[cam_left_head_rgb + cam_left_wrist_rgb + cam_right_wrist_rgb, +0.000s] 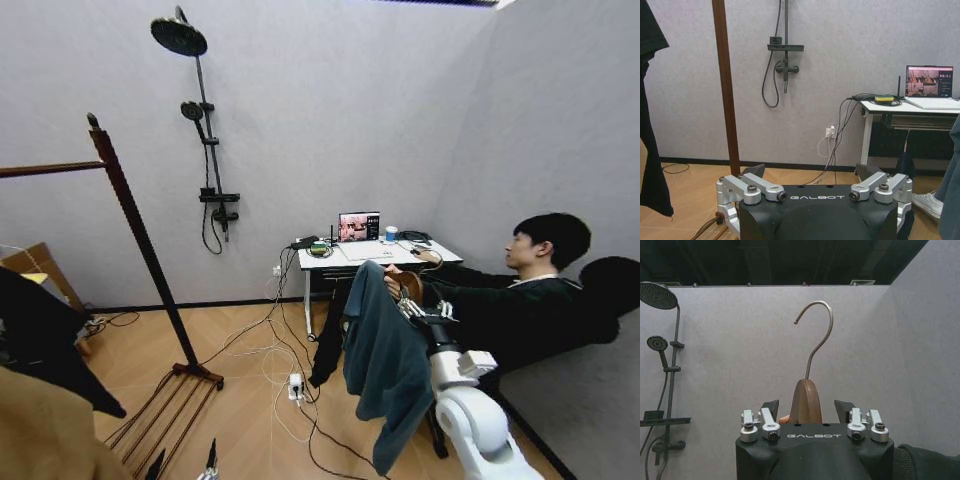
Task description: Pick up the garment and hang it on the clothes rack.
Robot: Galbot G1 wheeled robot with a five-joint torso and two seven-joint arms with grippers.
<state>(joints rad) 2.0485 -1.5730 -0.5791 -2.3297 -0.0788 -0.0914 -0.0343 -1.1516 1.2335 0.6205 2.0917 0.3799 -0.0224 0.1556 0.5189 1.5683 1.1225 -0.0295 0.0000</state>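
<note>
right gripper [806, 410] clamps the hanger [806, 402] of the garment [385, 365]

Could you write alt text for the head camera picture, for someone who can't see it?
A person holds up a dark teal long-sleeved garment on a wooden hanger as the robot's right gripper closes on it. A tall reddish-brown wooden clothes rack stands to the left.

"GALBOT" stands in pale letters on the black housing of the left gripper [815, 177] and likewise on the right gripper [806, 410].
</note>
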